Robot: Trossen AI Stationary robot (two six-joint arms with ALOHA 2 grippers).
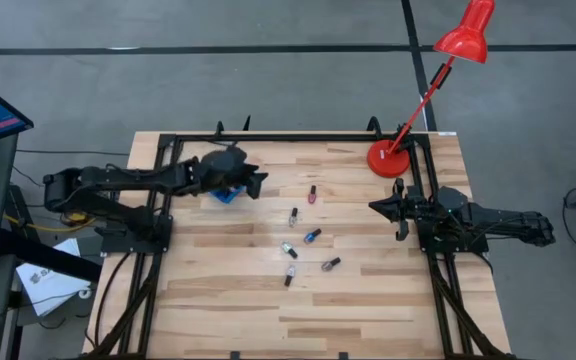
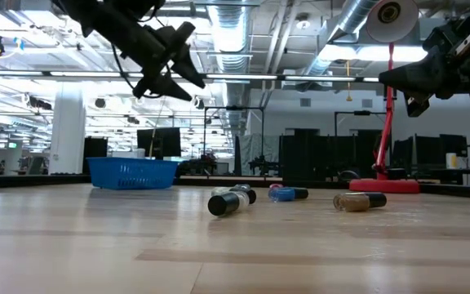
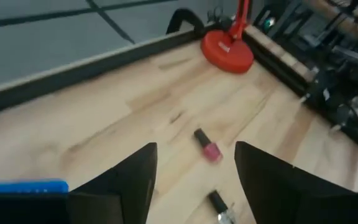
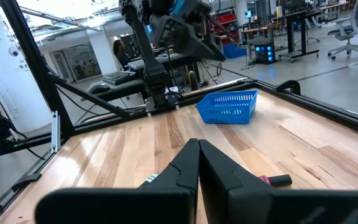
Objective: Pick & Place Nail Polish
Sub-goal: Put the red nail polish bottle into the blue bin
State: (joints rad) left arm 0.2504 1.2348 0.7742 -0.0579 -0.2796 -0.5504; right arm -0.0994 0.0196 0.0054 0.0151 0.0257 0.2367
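I am looking straight down from the high camera on the whole wooden table [image 1: 368, 300] and both arms. The low camera is sitting at table-top level, facing across the boards into the room. The left wrist camera is pointing forward over the table toward the red lamp [image 3: 227, 50], well above the surface. The right wrist camera is facing across to the blue basket [image 4: 227, 107], which the low view is also showing.
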